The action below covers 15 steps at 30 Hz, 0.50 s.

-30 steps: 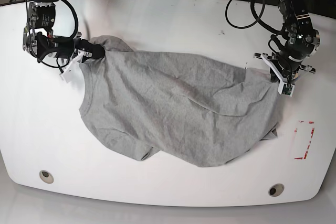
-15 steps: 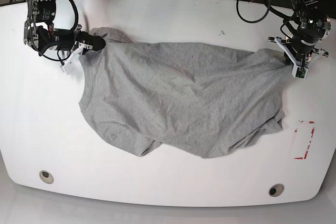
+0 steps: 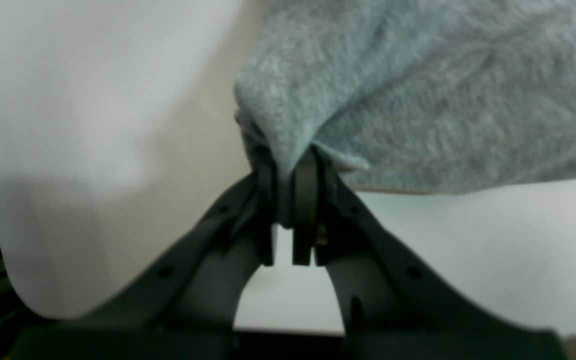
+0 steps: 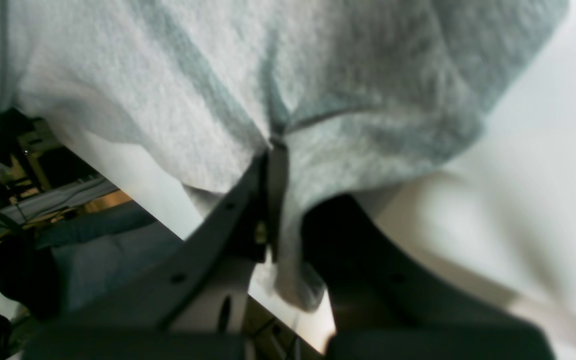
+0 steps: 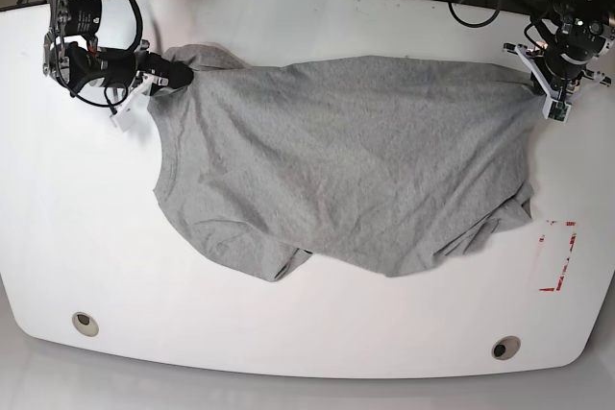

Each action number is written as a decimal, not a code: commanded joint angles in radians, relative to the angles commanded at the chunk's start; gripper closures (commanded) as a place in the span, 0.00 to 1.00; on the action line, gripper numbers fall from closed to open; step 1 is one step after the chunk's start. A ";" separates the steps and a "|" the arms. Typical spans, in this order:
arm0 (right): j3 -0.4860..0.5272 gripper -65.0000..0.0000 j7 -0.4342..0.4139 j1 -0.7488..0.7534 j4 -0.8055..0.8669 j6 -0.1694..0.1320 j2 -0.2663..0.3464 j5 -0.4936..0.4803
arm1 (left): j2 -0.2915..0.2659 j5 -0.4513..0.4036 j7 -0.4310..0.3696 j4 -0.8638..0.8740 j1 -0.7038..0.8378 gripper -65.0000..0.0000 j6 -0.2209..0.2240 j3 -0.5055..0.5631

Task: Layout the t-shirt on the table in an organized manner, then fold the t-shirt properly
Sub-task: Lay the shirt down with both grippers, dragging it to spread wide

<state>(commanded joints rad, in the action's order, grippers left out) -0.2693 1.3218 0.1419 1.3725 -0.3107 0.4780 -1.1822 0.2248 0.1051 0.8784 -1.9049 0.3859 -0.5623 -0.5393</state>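
White table (image 5: 288, 333), grey t-shirt (image 5: 346, 160) stretched across it between two claws.

Glossy and wide, the table carries the t-shirt over its far half, the cloth pulled fairly flat along the far edge and sagging into wrinkles and a bunched fold toward the near side. A red dashed rectangle (image 5: 557, 256) sits on the table just beside the shirt's lower corner, and two round grommets (image 5: 85, 322) lie near the front edge, well apart. The left claw (image 5: 550, 93), at the base view's right, is pressed together on a corner of the shirt; its wrist view shows the fabric pinched between the fingers (image 3: 304, 200). The right claw (image 5: 159, 77), on the other side, is likewise clamped on the cloth's edge (image 4: 273, 150).
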 joint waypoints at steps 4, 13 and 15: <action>-0.006 0.67 -0.008 0.021 0.072 0.000 -0.005 0.046 | 0.000 -0.002 0.000 0.000 0.014 0.68 0.003 -0.011; -0.020 0.29 -0.040 0.071 0.198 0.000 -0.021 0.086 | 0.000 -0.002 0.000 0.011 0.021 0.36 0.164 -0.038; -0.046 0.29 -0.040 0.074 0.219 0.000 -0.025 0.091 | 0.002 -0.002 0.000 0.014 0.018 0.36 0.167 -0.043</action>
<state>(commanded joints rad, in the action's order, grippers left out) -0.3153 1.2820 0.2156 1.5919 -0.3107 0.4534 -1.0917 0.2263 0.1036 0.8784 -1.8911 0.4043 -0.3951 -0.5823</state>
